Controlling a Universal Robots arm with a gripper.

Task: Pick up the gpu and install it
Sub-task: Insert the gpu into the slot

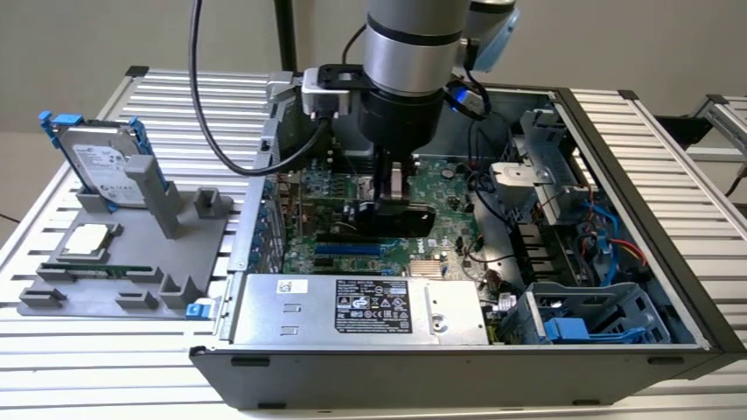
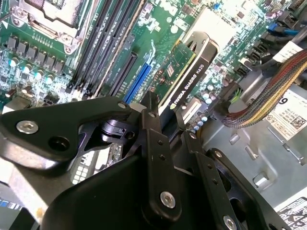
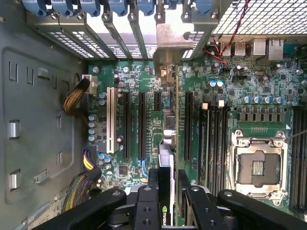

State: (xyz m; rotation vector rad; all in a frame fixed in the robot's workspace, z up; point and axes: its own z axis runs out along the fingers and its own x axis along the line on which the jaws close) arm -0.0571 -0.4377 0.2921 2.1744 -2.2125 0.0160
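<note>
Gpu (image 2: 188, 79) clamped edge-on in hand (image 3: 168, 189), poised over the motherboard (image 1: 350, 197) slots inside the open case (image 1: 631, 175); risk: any tilt or offset from a slot jams the card's edge or bends contacts.

White lettering runs along the black cooler of the gpu (image 2: 190, 76). In the exterior view a black-and-white rating label (image 1: 373, 306) sits on the power supply (image 1: 268, 311), its print too small to read. The hard drive (image 1: 103, 166) carries a white sticker, likewise unreadable.
</note>
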